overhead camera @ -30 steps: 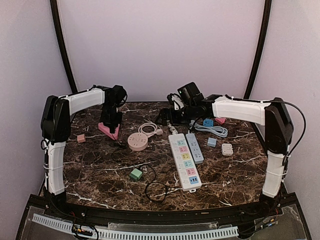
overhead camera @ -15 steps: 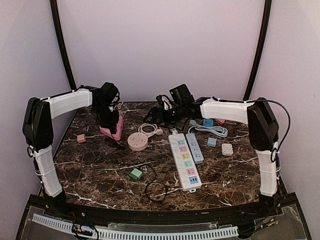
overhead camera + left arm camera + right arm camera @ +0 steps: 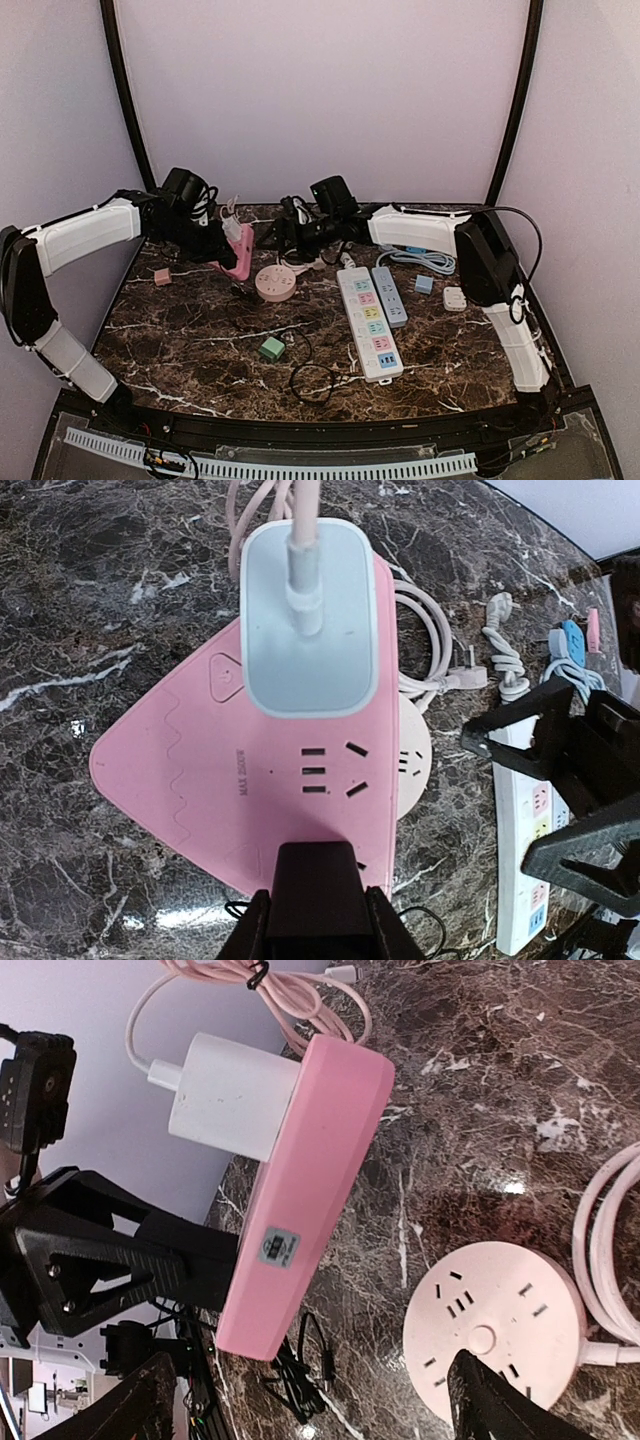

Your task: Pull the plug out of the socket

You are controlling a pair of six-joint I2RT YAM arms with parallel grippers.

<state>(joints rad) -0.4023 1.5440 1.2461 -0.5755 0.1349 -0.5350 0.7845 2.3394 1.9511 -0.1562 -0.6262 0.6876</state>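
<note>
Plug (image 3: 310, 620), a white charger block with a pale pink cable (image 3: 300, 510), sits in the pink triangular socket (image 3: 200, 780) at upper centre of the left wrist view. Left tool (image 3: 316, 870) is clamped on that socket's lower edge, holding it tilted above the marble surface (image 3: 80, 600). Right tool (image 3: 312, 1380) is spread wide nearby, apart from the plug.

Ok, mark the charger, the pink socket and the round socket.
charger (image 3: 320, 660), left wrist view, white back face.
pink socket (image 3: 180, 780), left wrist view, bare top face.
round socket (image 3: 510, 1300), right wrist view, top face.
</note>
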